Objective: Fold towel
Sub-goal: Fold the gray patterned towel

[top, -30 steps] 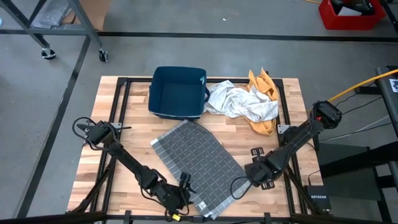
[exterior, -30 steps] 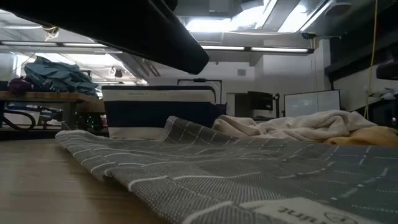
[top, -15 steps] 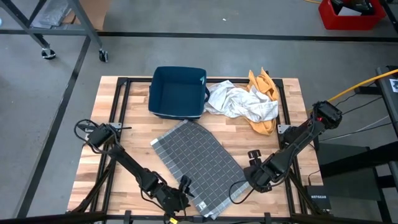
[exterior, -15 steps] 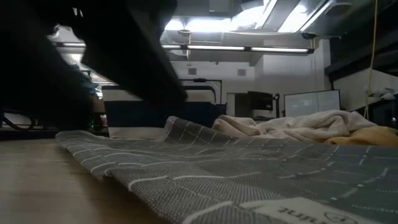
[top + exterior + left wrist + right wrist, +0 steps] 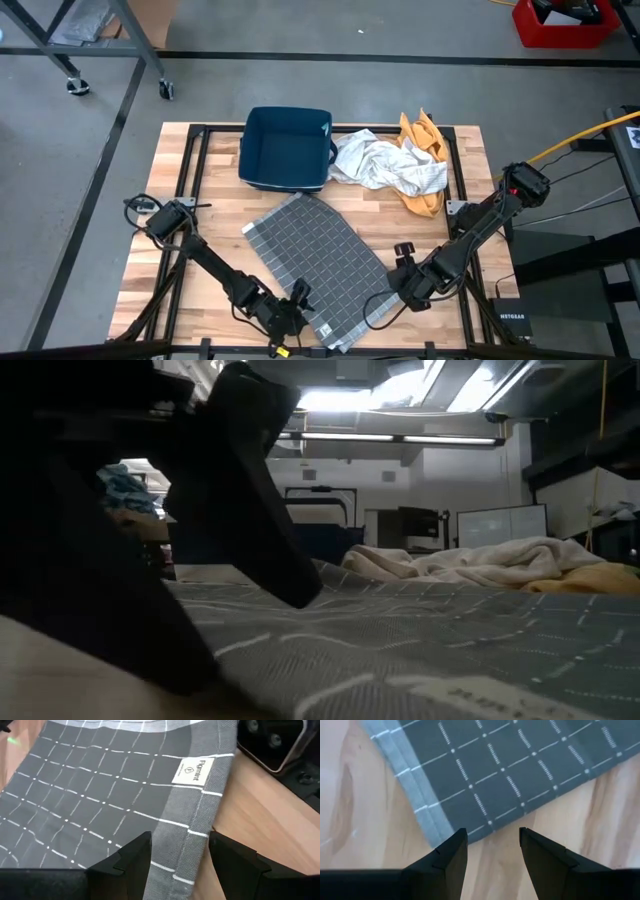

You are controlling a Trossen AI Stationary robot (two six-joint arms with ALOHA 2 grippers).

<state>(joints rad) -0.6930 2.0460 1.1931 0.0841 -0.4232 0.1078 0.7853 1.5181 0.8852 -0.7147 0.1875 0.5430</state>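
Note:
A grey checked towel lies spread flat, slantwise, on the wooden table. My left gripper is open and low over the towel's near end. In the left wrist view its fingers straddle the hemmed edge, below the white label. My right gripper is also open, at the towel's near right side, pointing steeply down. Its fingers hover just off the towel's corner, over bare wood. My left gripper comes slanting down from the near left. In the low view one dark finger reaches the towel's surface near the hem. I cannot tell whether it touches the cloth. The towel lies flat under it.
A dark blue bin stands at the far side of the table. Beside it lie a crumpled white cloth and an orange cloth. Black frame rails run along the table's left and right sides.
My left gripper has sunk toward the towel's near edge and rolled about its own axis, staying open. My right gripper has tipped and edged toward the towel's corner, staying open. The towel lies as before.

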